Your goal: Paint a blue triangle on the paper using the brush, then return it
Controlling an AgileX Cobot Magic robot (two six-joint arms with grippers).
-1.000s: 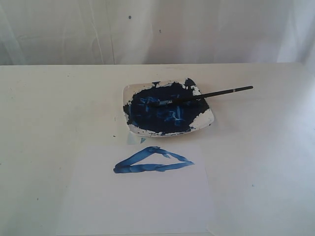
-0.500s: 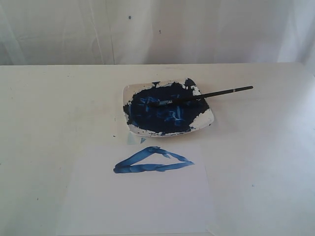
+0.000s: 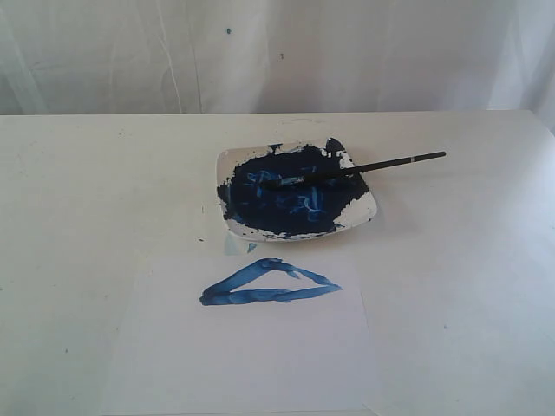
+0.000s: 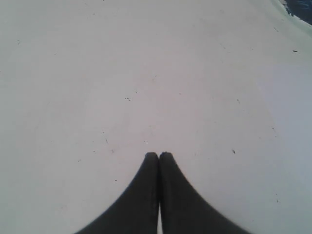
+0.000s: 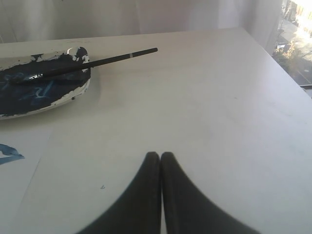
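The blue triangle [image 3: 269,286] is painted near the far edge of the white paper [image 3: 243,355]; one corner of it [image 5: 9,152] shows in the right wrist view. The black-handled brush [image 3: 364,167] [image 5: 105,59] lies across the square paint dish [image 3: 362,208] [image 5: 73,95], bristles in the dark blue paint, handle sticking out to the right. Neither arm shows in the exterior view. My left gripper [image 4: 159,155] is shut and empty over bare tabletop. Also shut and empty, my right gripper [image 5: 160,155] hovers above the table well short of the brush.
The white table [image 3: 78,191] runs back to a pale curtain [image 3: 277,52]. Its right edge [image 5: 282,68] shows in the right wrist view, with a window beyond. A corner of the dish [image 4: 298,7] peeks into the left wrist view.
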